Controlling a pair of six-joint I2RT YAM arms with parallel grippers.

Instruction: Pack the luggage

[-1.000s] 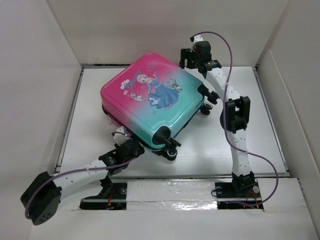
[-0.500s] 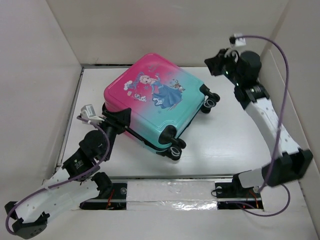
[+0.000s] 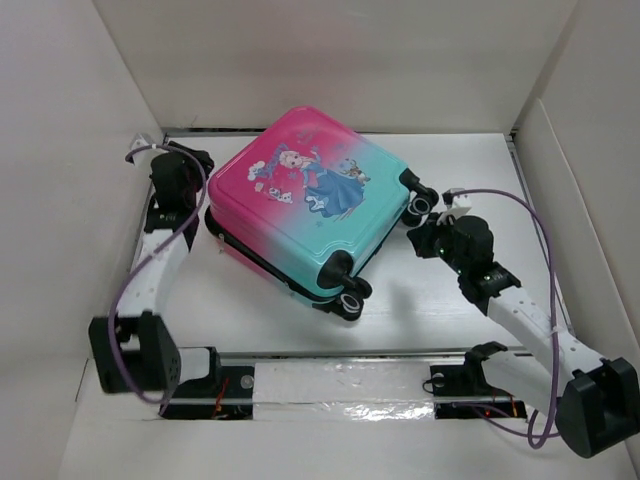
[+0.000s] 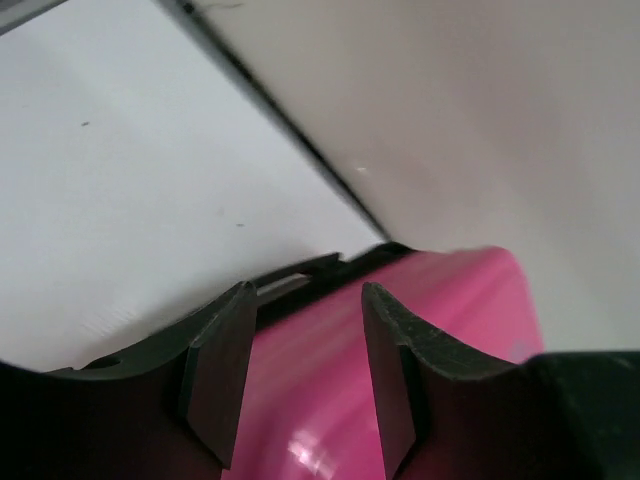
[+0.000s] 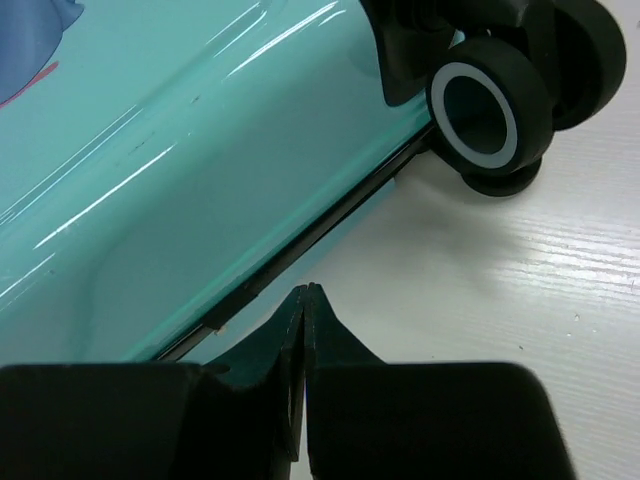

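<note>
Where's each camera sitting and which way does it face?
Top external: high over the near edge, looking down on table, luggage, left arm, right arm.
Left wrist: on that arm, facing the luggage's pink end past the open left gripper.
Right wrist: facing its teal side and a wheel past the shut right gripper.
All three share the luggage.

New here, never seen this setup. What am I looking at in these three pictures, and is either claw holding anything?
A left arm and a right arm stand at the near edge of a white table. The overhead picture looks down from behind them: a pink-and-teal suitcase lies print-up on it. The other two pictures come from cameras on the wrists. The left gripper has its fingers apart at the case's pink corner, holding nothing. The right gripper is shut and empty, beside the teal side near a wheel.
</note>
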